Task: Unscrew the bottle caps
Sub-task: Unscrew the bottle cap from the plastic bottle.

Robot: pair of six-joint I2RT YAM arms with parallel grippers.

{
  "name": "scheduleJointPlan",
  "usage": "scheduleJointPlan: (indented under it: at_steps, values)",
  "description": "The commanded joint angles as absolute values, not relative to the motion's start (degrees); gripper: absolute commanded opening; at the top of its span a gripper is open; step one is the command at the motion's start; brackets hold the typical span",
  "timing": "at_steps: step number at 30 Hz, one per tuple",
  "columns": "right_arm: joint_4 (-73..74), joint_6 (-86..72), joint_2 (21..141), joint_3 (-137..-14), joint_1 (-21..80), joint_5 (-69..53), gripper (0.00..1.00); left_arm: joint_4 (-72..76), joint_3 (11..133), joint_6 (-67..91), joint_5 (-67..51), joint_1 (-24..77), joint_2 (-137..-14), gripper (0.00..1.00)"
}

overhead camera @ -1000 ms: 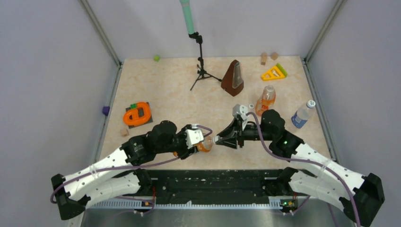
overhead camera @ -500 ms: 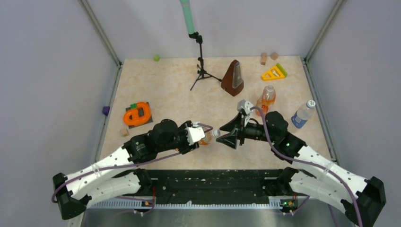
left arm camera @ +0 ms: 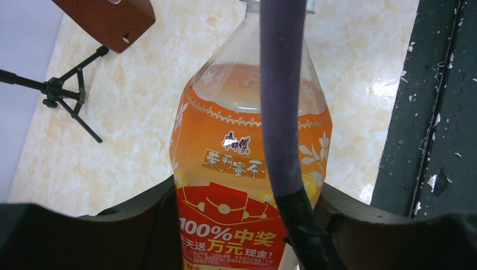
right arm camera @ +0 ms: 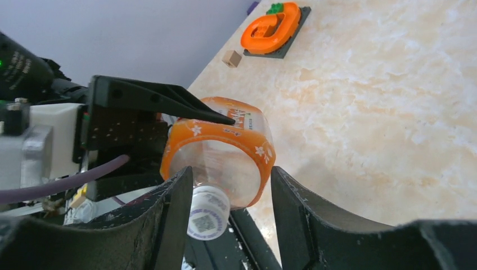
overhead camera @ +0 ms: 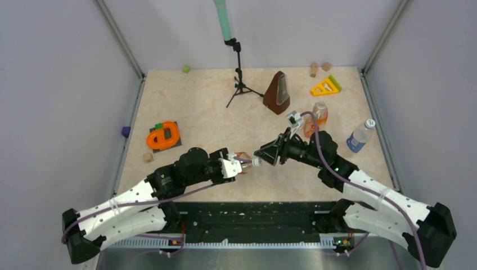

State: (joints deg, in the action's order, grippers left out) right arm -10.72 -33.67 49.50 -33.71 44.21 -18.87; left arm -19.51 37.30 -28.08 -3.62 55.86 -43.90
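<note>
My left gripper (overhead camera: 233, 167) is shut on the body of a squat bottle (overhead camera: 243, 159) of orange liquid and holds it level above the table, neck pointing right. In the left wrist view the bottle (left arm camera: 247, 163) fills the gap between both fingers, with a purple cable (left arm camera: 281, 112) crossing in front of it. Its white cap (right arm camera: 209, 212) sits between the jaws of my right gripper (right arm camera: 232, 177), which stands open: the cap lies by the left finger, with a gap to the other. A slim orange bottle (overhead camera: 318, 116) and a clear blue-labelled bottle (overhead camera: 360, 135) stand at the right, only the clear one capped.
A brown metronome (overhead camera: 277, 93) and a small tripod (overhead camera: 239, 73) stand at the back middle. A yellow triangle toy (overhead camera: 325, 86) and wooden blocks (overhead camera: 314, 69) lie at the back right. An orange toy on a dark plate (overhead camera: 163, 136) sits left.
My right gripper, shut on the cap a second ago, has opened, and its wrist has turned. Both grippers and the bottle have shifted a little up the view.
</note>
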Motion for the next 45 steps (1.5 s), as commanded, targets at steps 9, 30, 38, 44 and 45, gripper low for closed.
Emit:
scheduleJointPlan:
  at_steps: [9, 30, 38, 44, 45]
  values:
    - [-11.78, -37.39, 50.48, -35.59, 44.47, -22.77, 0.55, -8.61, 36.39, -29.87, 17.68, 56.63, -43.64, 0.0]
    - [-6.17, -31.99, 50.17, -36.12, 44.47, -27.55, 0.45, -7.36, 36.73, -30.73, 18.98, 57.13, -44.68, 0.0]
    - [-4.08, -30.2, 48.64, -35.98, 44.47, -25.47, 0.11, -6.66, 36.57, -31.47, 19.69, 57.12, -45.66, 0.0]
    - [-3.93, -26.86, 48.0, -35.09, 44.47, -26.97, 0.09, -9.33, 38.93, -27.9, 18.52, 57.12, -46.93, 0.0]
    - [-4.26, -25.84, 47.62, -34.71, 44.45, -27.84, 0.08, -10.11, 39.48, -26.06, 18.24, 57.11, -47.32, 0.0]
